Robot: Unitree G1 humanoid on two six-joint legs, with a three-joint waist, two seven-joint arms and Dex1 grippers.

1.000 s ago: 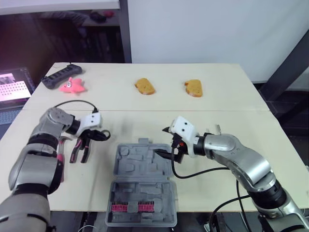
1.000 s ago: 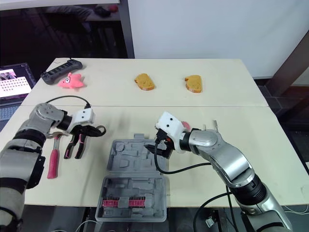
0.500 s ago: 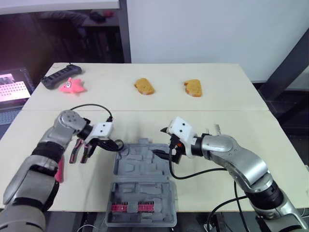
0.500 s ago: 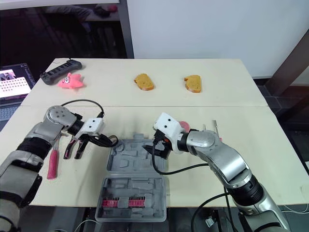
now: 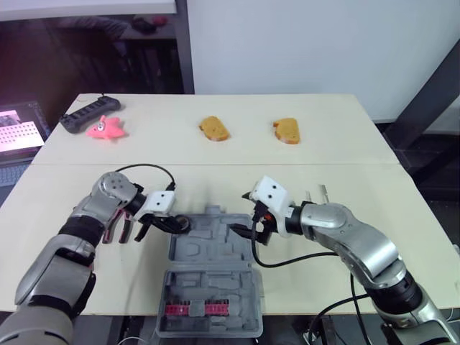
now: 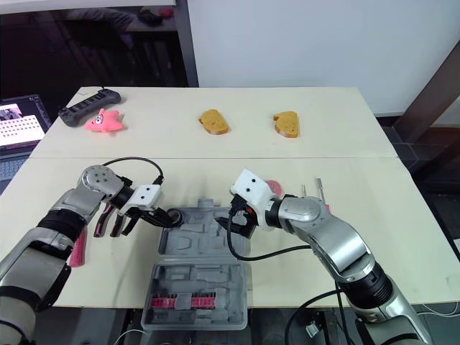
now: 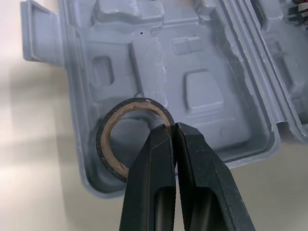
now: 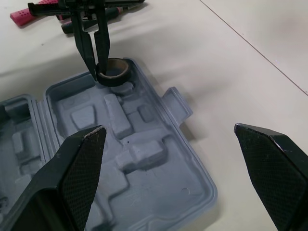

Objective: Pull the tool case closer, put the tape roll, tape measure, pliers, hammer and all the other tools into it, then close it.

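The grey tool case (image 5: 215, 277) lies open near the table's front edge. My left gripper (image 5: 175, 223) is shut on the black tape roll (image 7: 104, 144) and holds it over the far left corner of the case's tray (image 7: 202, 96). From the right wrist, the roll (image 8: 114, 72) hangs just above that corner. My right gripper (image 5: 251, 230) stands open over the tray's far right side, nothing between its fingers. The dark pliers (image 5: 117, 230) and the pink-handled hammer (image 6: 77, 246) lie left of the case. A pink object (image 6: 274, 187) sits behind my right gripper.
A small metal tool (image 6: 318, 189) lies right of my right wrist. Two pieces of bread (image 5: 215, 128) (image 5: 287, 131), a pink star toy (image 5: 106, 127) and a black power strip (image 5: 83, 115) lie at the back. A laptop (image 5: 18, 133) stands off the table's left edge.
My left gripper has carried the tape roll to the right, from beside the pliers to over the case's far left corner. My right gripper has barely moved.
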